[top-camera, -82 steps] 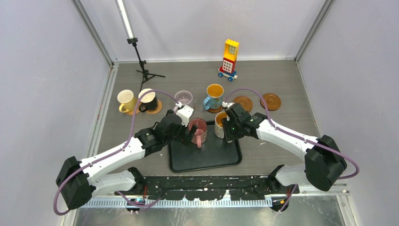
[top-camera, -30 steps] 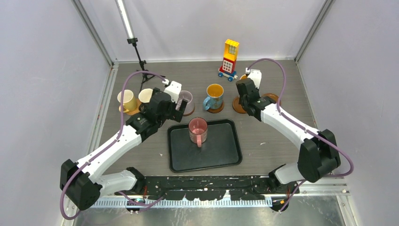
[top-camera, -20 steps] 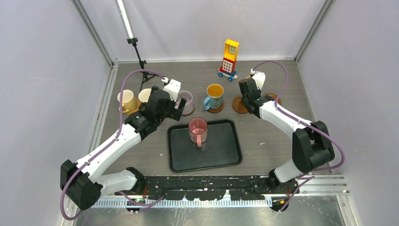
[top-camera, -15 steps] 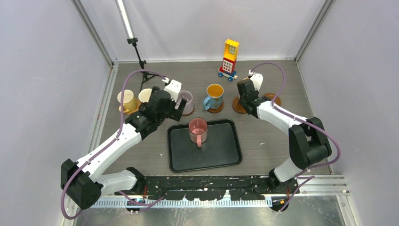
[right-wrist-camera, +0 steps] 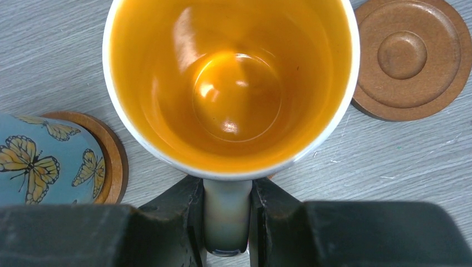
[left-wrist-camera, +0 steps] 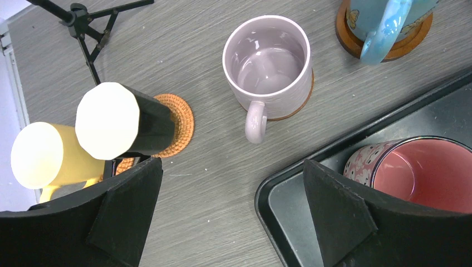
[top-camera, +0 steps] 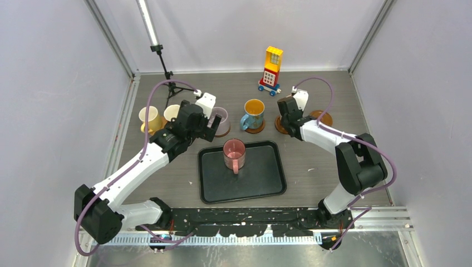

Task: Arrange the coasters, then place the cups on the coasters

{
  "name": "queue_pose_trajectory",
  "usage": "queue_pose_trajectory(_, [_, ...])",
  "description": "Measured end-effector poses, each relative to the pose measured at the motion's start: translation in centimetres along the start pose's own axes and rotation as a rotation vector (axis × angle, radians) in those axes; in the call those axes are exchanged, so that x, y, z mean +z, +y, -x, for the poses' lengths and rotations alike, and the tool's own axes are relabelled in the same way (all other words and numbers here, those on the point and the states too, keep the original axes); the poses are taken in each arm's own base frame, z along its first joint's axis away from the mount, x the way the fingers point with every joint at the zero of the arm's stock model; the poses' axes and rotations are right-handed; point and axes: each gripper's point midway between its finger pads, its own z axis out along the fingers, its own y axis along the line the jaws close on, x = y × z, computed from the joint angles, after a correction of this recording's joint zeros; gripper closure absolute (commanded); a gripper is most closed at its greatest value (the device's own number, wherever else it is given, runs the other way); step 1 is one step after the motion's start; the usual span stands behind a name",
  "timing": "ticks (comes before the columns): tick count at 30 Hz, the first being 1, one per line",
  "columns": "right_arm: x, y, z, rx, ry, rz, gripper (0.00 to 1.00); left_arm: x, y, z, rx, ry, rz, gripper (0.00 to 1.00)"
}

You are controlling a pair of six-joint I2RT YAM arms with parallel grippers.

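Glazed ceramic, rigid, slippery and chip-prone: the orange-lined mug is clamped by its handle in the right hand, over a coaster between the blue mug and a bare coaster. The left hand is spread wide and empty.

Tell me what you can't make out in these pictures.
Whether the orange-lined white mug touches the round brown wooden coaster below: mug covers it in right wrist view, right gripper in top view.
Left wrist view: blue butterfly mug cut by top edge; pink mug partly behind black finger.
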Motion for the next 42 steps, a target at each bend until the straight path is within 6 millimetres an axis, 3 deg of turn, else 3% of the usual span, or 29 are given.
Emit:
queue_pose_trajectory(33, [-1.5,0.9,-2.4,-0.015,-0.008,-0.024,0.98,0.2,-0.2,-0.2,0.002,0.009,-0.013,0.0])
queue_pose_trajectory(35, [-1.6,0.9,-2.5,-0.015,-0.007,-0.029,0.97,0.2,-0.3,-0.2,0.003,0.01,-0.013,0.0])
queue_pose_trajectory(38, [-1.7,0.8,-2.6,-0.007,-0.005,-0.032,0.83,0.2,-0.3,-0.3,0.003,0.011,-0.014,0.0])
queue_pose_trajectory(42, [-1.7,0.8,-2.6,0.004,-0.003,-0.033,0.79,0.2,-0.3,-0.3,0.003,0.011,-0.017,0.0])
